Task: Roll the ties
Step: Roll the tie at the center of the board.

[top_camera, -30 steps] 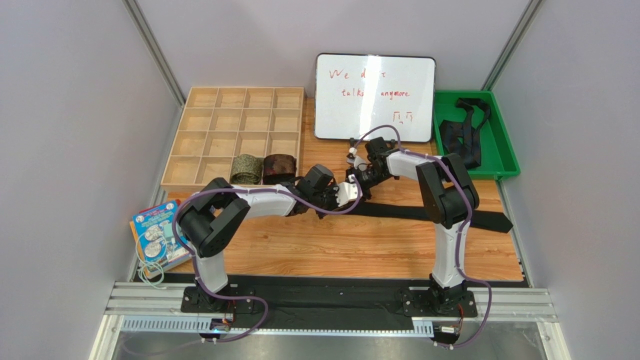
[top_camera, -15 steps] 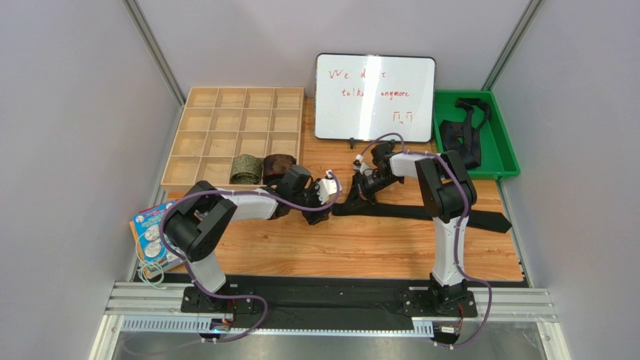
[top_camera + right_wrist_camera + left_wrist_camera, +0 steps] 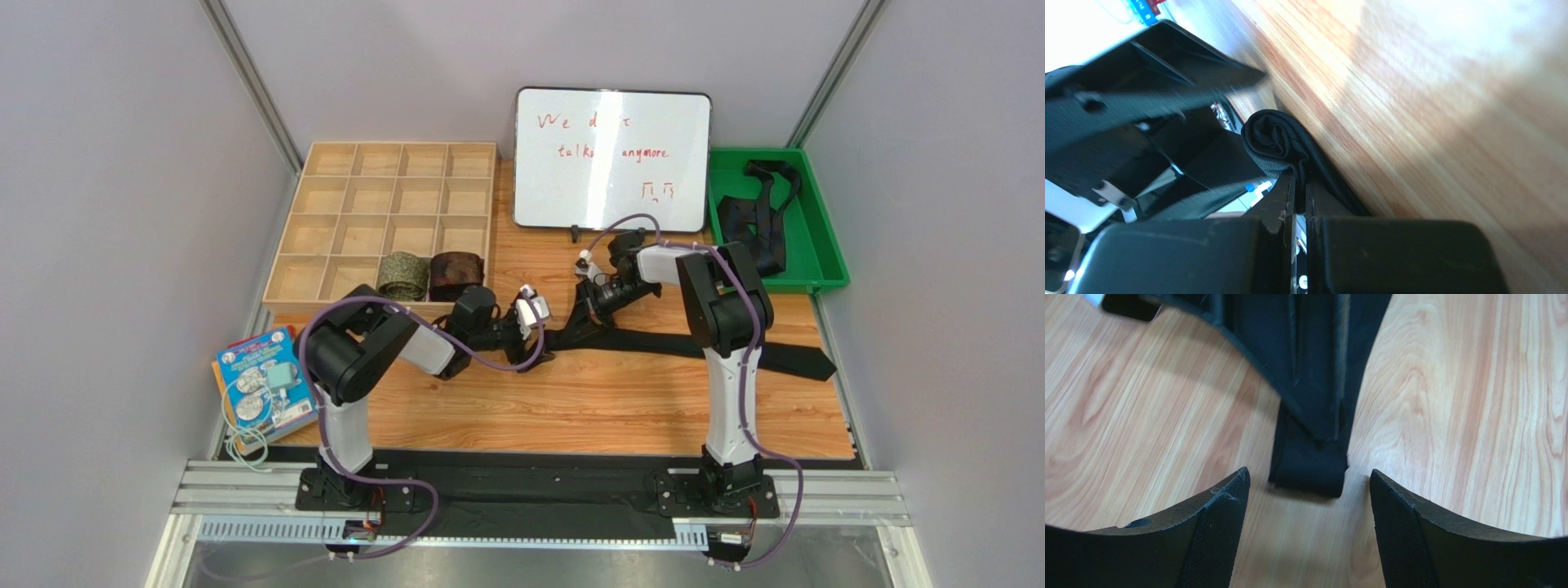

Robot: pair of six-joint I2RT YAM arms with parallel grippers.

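Observation:
A black tie (image 3: 699, 347) lies flat across the table, running from the middle to the right edge. In the left wrist view its narrow folded end (image 3: 1309, 468) rests on the wood just ahead of my left gripper (image 3: 1309, 487). That gripper is open, with nothing between its fingers (image 3: 1220, 539). My right gripper (image 3: 1298, 184) is shut, pinching a bunched fold of the same tie (image 3: 1275, 138) low over the table. From above, the left gripper (image 3: 540, 326) and the right gripper (image 3: 586, 312) sit close together at the tie's left end. Rolled olive (image 3: 401, 275) and reddish-brown (image 3: 458, 271) ties sit in the wooden tray (image 3: 368, 196).
A whiteboard (image 3: 611, 157) stands at the back centre. A green bin (image 3: 819, 251) at the back right holds several loose black ties (image 3: 751, 218). A blue booklet (image 3: 260, 382) lies at the table's left edge. Grey walls close in on both sides.
My left gripper has opened, off the tie's end. My right gripper has closed on the tie and come down toward the table.

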